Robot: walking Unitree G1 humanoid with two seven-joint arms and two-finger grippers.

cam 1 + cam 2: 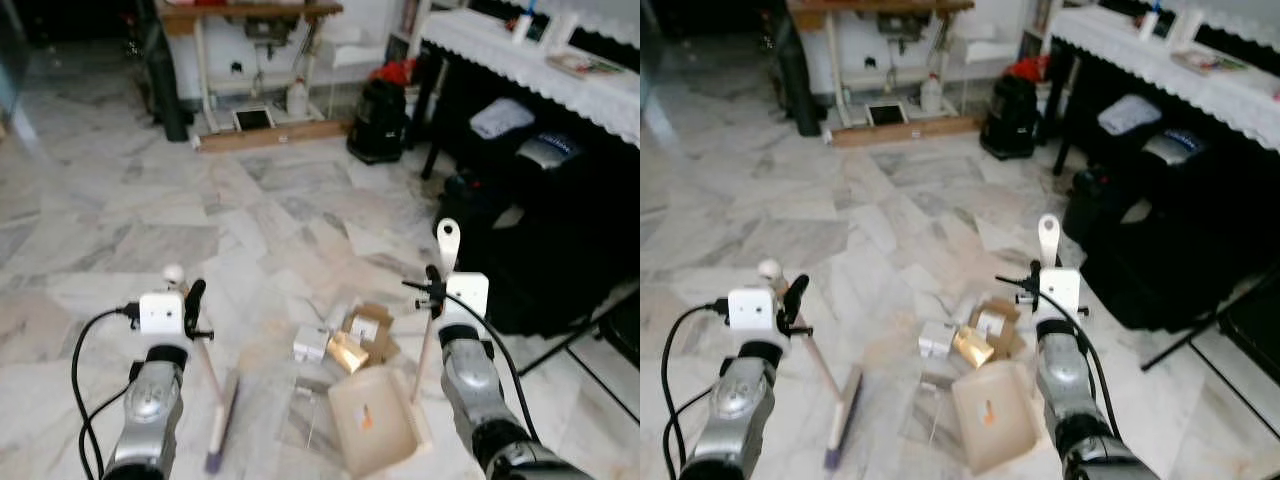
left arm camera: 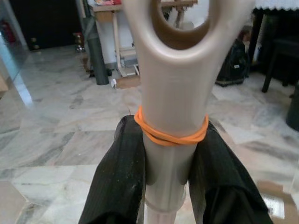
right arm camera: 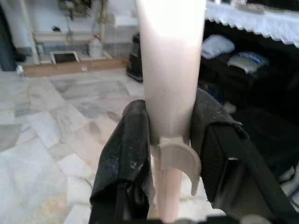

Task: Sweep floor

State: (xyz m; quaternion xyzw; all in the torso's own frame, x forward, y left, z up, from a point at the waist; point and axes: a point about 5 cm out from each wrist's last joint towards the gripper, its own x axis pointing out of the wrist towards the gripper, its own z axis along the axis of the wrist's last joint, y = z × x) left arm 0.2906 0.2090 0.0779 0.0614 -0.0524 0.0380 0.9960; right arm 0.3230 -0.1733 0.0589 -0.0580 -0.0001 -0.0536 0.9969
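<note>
Item one, the left gripper (image 1: 193,300), is clamping its jaws on the beige handle of a broom (image 1: 222,410); an orange rubber band (image 2: 171,134) is circling that handle just above the black fingers (image 2: 122,177). The broom is leaning across the marble floor (image 1: 120,220), its bristle head resting on the tiles in front of the left arm. Item two, the right gripper (image 1: 433,285), is gripping the upright handle of a dustpan (image 1: 375,420), jaws closed on the shaft just above a small clip. The dustpan tray is lying flat on the floor between the two arms, nearer the right one, with an orange mark showing inside it. Item three, litter: a flattened cardboard box (image 1: 368,330), a small white box (image 1: 311,343) and a shiny gold wrapper (image 1: 345,352) are sitting together on the tiles just beyond the dustpan's mouth. Background: a black vacuum cleaner (image 1: 378,120) is standing near a wooden workbench (image 1: 250,12); a counter (image 1: 540,70) draped in white lace is running along the right.
</note>
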